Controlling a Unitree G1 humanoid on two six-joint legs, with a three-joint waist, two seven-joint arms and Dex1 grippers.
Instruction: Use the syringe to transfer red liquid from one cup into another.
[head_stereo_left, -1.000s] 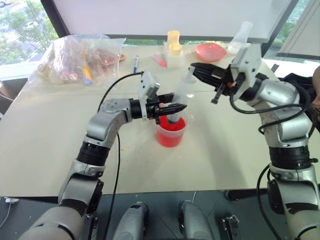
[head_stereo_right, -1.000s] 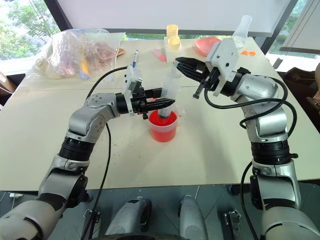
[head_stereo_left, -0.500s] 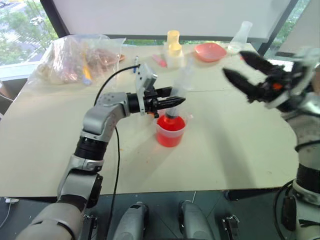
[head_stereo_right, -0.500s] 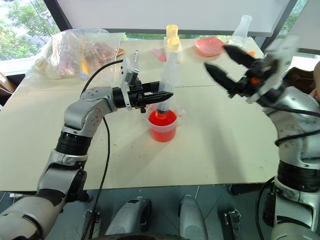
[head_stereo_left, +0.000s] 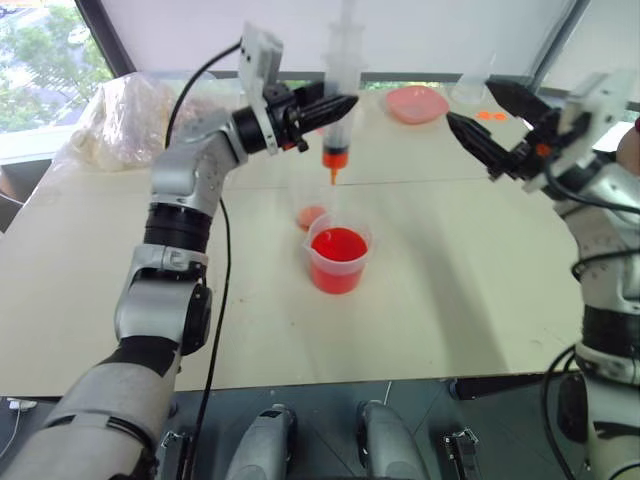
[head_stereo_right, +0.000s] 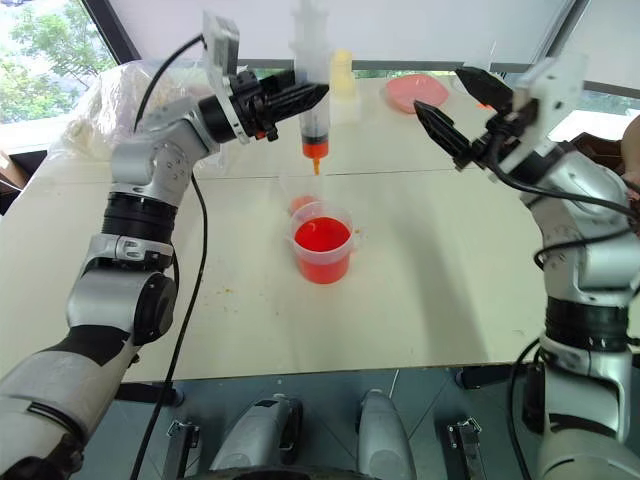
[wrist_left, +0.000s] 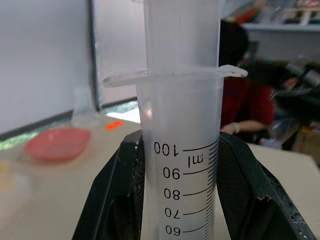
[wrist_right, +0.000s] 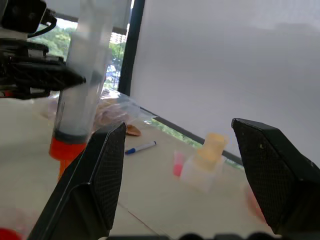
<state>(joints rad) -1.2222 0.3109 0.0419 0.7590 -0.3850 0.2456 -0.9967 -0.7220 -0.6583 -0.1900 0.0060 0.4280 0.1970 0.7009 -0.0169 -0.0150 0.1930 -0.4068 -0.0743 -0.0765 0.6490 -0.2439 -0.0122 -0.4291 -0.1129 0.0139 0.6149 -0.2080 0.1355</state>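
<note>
My left gripper (head_stereo_left: 338, 106) is shut on the barrel of the syringe (head_stereo_left: 344, 62) and holds it upright, high over the table. The syringe's orange tip (head_stereo_left: 333, 162) points down, well above the cups. In the left wrist view the fingers (wrist_left: 112, 200) clamp the scaled barrel (wrist_left: 180, 150). The wide cup (head_stereo_left: 340, 260) of red liquid (head_stereo_left: 340, 245) stands mid-table. Just behind it is the small clear cup (head_stereo_left: 312, 212) with a pale orange bottom. My right gripper (head_stereo_left: 469, 102) hangs open and empty to the right of the syringe, apart from it.
A crumpled plastic bag (head_stereo_left: 130, 110) lies at the far left. A pink dish (head_stereo_left: 420, 102), a yellow-capped bottle (head_stereo_right: 342, 70) and a blue pen (wrist_right: 140, 148) sit along the far edge. A person in a red top (wrist_left: 240, 107) sits beyond the table.
My left arm lifted the syringe up out of the red cup and away from me. My right gripper let go of the plunger, opened wide and swung right. The small cup now shows.
</note>
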